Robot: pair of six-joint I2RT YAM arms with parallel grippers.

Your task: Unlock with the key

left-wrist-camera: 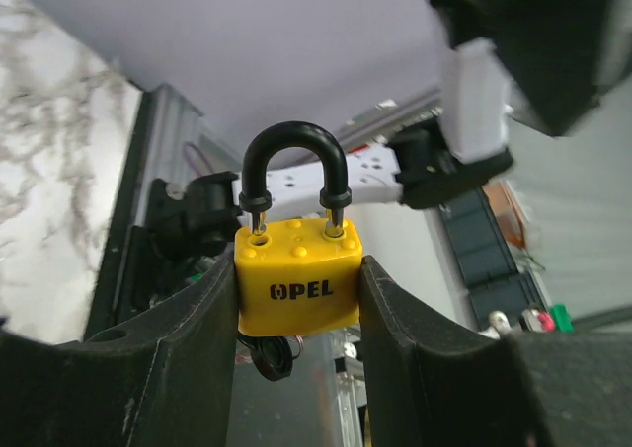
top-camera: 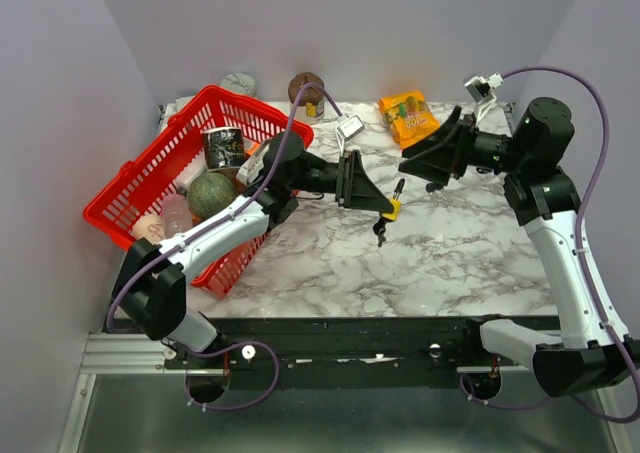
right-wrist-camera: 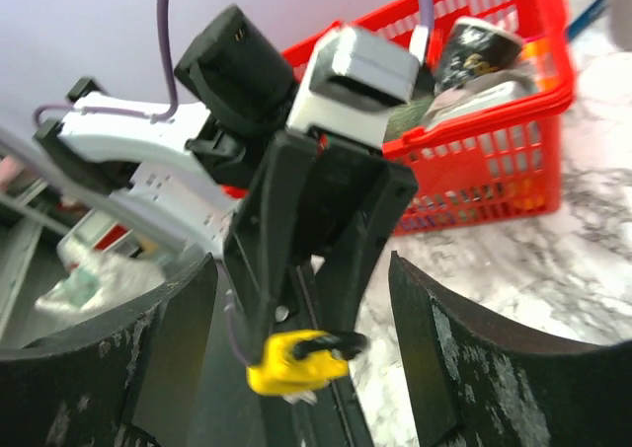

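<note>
The marbled surface [top-camera: 450, 263] fills the middle of the top view, with both arms reaching in over it from the bottom edge. At the left of the frame a red basket [top-camera: 130, 188] sits half on the surface. It holds a green melon [top-camera: 212, 195], a dark printed can [top-camera: 223, 146] and some paler things I cannot make out.

The left arm [top-camera: 215, 235] runs up past the basket's near corner and then bends right toward the centre. The right arm [top-camera: 570, 263] climbs the right side of the frame and turns left at the top. The two wrists face each other just above the centre, near but apart.

The left pincer [top-camera: 385, 206] is pinching a yellow padlock [left-wrist-camera: 296, 284] by its two flat sides, holding it up off the surface. From that wrist's view the lock stands upright and reads "OPEL". Its black shackle [left-wrist-camera: 294, 161] arches above, and both legs go down into the holes on top of the body.

The right pincer [top-camera: 413, 168] hangs just up and to the right of the lock, touching nothing. Its fingers [right-wrist-camera: 158, 368] are spread wide, and its own camera sees the lock low in the frame, beyond the gap between them.

An orange snack bag [top-camera: 408, 116] lies at the back of the surface, just left of the right wrist. A brown jar [top-camera: 307, 93] stands farther left along the back.

A dark key [top-camera: 380, 233] dangles beneath the lock. I cannot tell whether it sits in the keyhole.
</note>
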